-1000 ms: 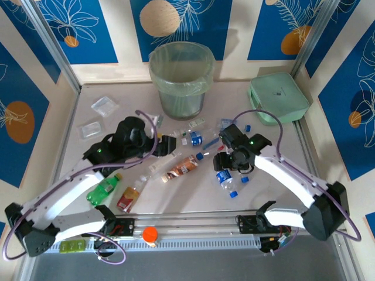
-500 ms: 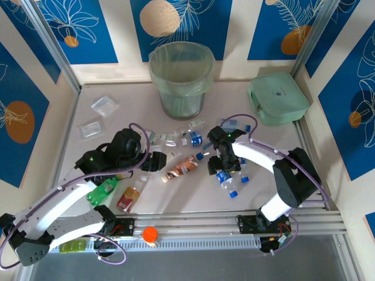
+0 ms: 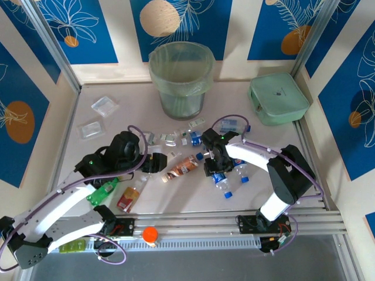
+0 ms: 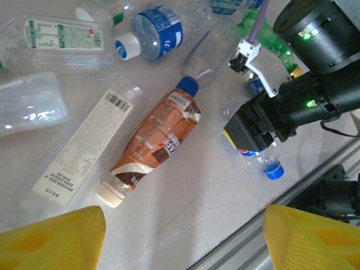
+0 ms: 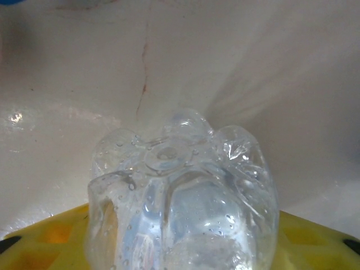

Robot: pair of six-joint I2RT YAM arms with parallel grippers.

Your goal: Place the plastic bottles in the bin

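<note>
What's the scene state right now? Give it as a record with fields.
left gripper: open, empty, beside the brown bottle
right gripper: shut on clear blue-capped bottle, which lies on the table
bin: upright, far centre
loose on table: brown bottle, green bottle, red-labelled bottle, several more

This looks like a robot test cell in a lab. A pale counter [image 3: 187, 196] is walled by blue printed panels [image 3: 76, 23] on metal posts [image 3: 53, 50]. The left arm [image 3: 58, 205] and right arm [image 3: 258, 155] are bolted to a bottom rail [image 3: 193, 225].
</note>
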